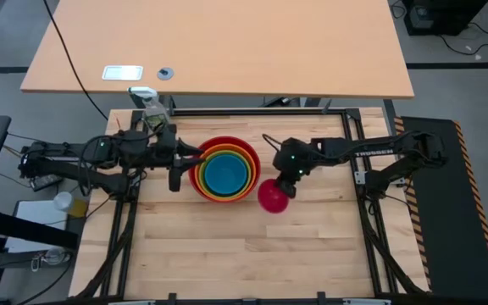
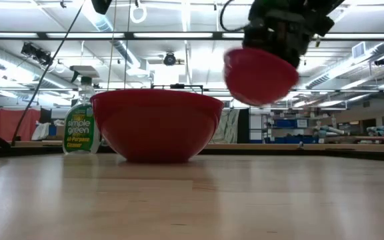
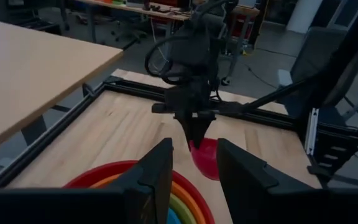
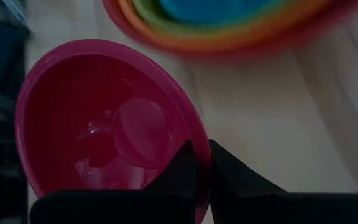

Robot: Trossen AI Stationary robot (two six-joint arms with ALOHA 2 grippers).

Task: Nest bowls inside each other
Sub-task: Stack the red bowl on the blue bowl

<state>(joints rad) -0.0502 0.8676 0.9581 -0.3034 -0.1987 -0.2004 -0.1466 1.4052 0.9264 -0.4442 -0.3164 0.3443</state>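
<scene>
Four bowls sit nested near the middle of the table: red [image 1: 200, 182] outermost, then orange, lime green and blue [image 1: 224, 174]. The red bowl [image 2: 157, 123] rests on its base. A small magenta pink bowl [image 1: 271, 197] hangs in the air to the right of the stack, with my right gripper [image 1: 285, 180] shut on it. My left gripper [image 1: 186, 165] stands open at the stack's left rim; its fingers [image 3: 157, 180] hover above the stack [image 3: 135, 193] with nothing between them. My right gripper pinches the pink bowl's rim [image 4: 196, 138], one finger inside the bowl and one outside. The fingers slant down from the table's right side. The pink bowl [image 2: 259, 77] is lifted clear of the table, tilted and hanging below the fingers.
A spray bottle [image 2: 82, 127] stands at the far left of the table, behind my left arm. A dark frame [image 1: 358, 169] borders the wooden tabletop. A separate desk [image 1: 227, 42] lies beyond the far edge. Bare tabletop stretches along the near side.
</scene>
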